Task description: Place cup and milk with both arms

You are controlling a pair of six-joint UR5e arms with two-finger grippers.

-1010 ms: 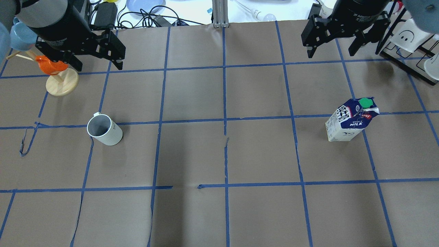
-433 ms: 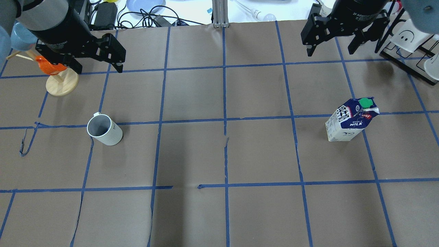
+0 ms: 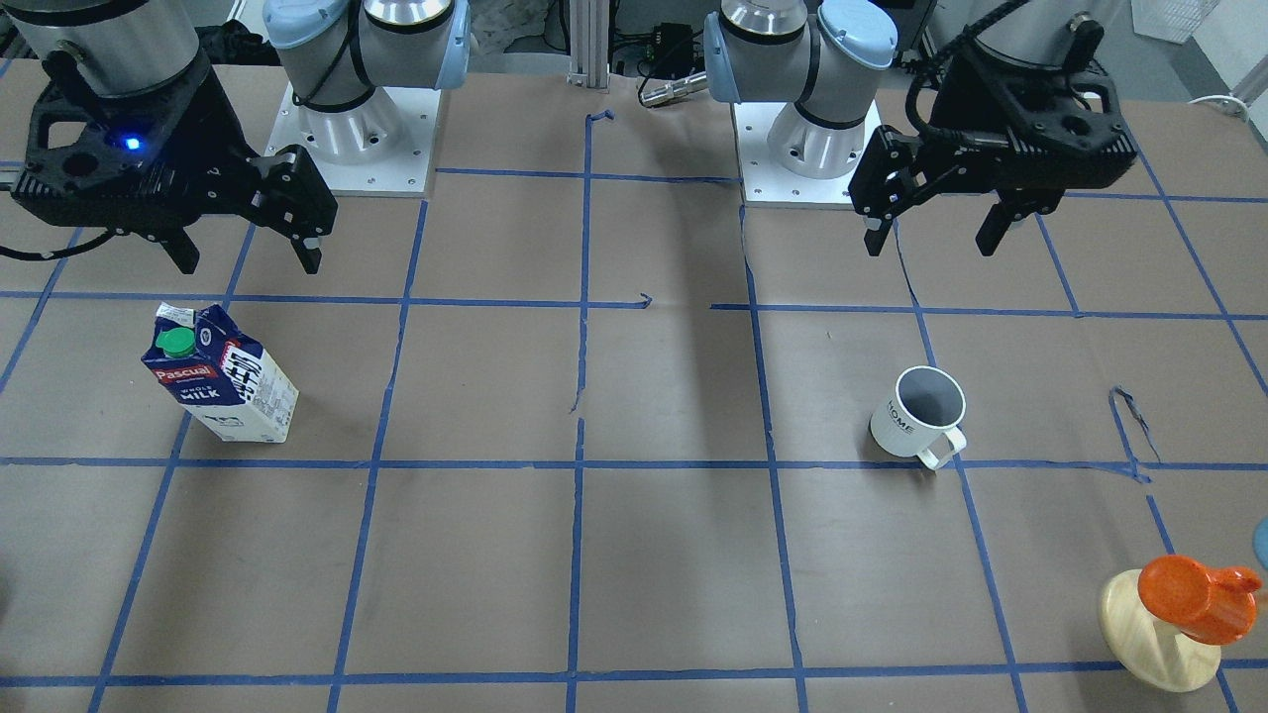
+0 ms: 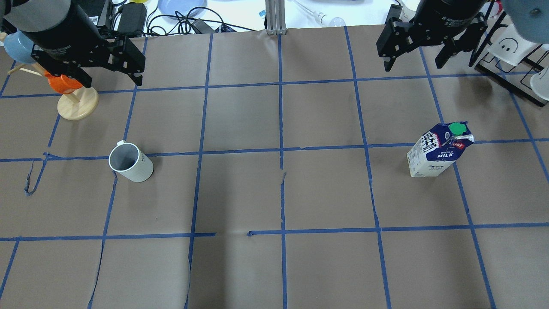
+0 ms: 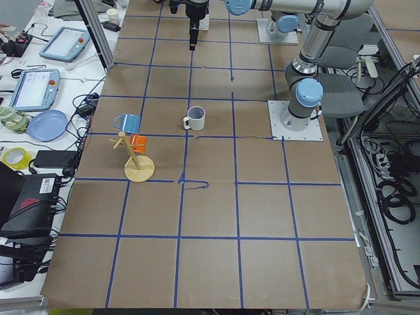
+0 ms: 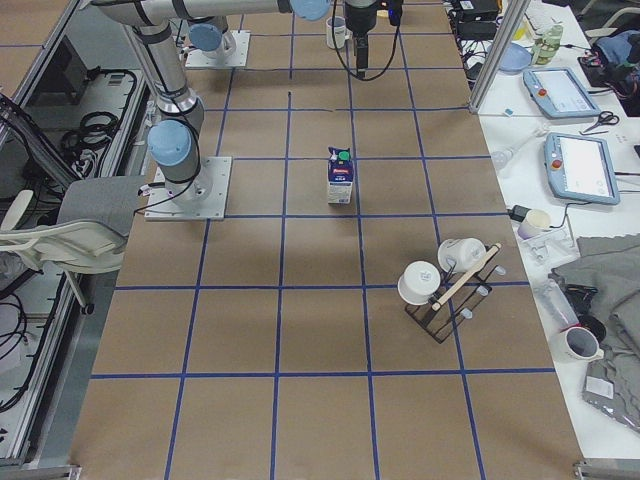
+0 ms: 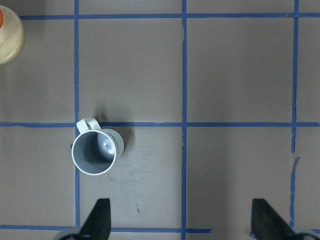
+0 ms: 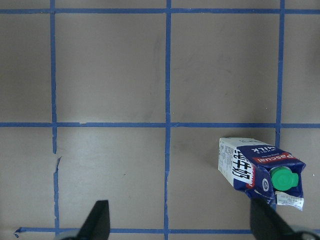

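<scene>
The table (image 4: 279, 193), covered in brown paper with a grid of blue tape, runs past the overhead view on three sides and ends at its far edge against a cluttered white bench. A broad stretch of bare paper lies between the two task things. The left arm (image 3: 807, 59) and right arm (image 3: 367, 50) rise from plates at the near edge. They hold the left gripper (image 4: 112, 81) and right gripper (image 4: 413, 68) high over the table, both with fingers spread wide and holding nothing. A black rack (image 6: 450, 290) with white cups stands toward the far right corner, well apart from the milk (image 4: 437, 154). The milk stands upright in the right half, beside a tape line. A wooden stand (image 4: 77, 105) bearing an orange cup (image 4: 62, 83) stands at the far left, near the cup (image 4: 128, 163). The cup sits upright on a tape crossing in the left half, with its handle turned away from the robot.
</scene>
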